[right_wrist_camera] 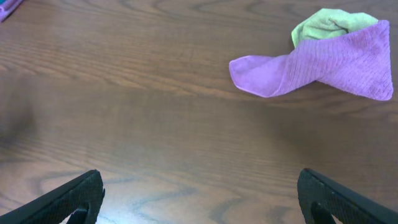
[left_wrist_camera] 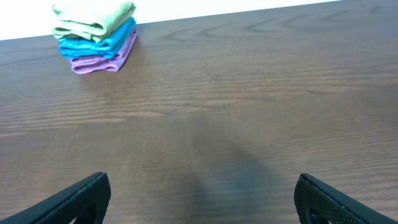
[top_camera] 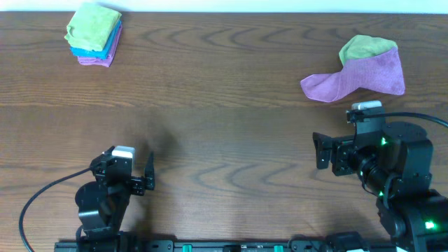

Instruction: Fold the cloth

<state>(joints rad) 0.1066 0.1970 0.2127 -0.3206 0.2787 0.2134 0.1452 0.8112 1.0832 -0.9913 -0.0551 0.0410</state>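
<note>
Find the cloth (top_camera: 92, 26) folded at the back-left of the surface (top_camera: 224, 105), topping a small stack w/ a blue cloth (top_camera: 89, 49) & a folded purple cloth (top_camera: 95, 61) beneath. See left gripper (left_wrist_camera: 202, 190) & right gripper (right_wrist_camera: 199, 186) raised near the front edge, well apart from the stack, jaws spread wide on both w/ nothing btwn. Note at back-right a loose purple cloth (top_camera: 364, 78) draped over a yellower-green cloth (top_camera: 362, 46).

Your wooden table (top_camera: 224, 126) carries a stack of folded cloths (top_camera: 94, 38) far left, a purple cloth (top_camera: 367, 77) over a yellow-green cloth (top_camera: 360, 47) far right.
</note>
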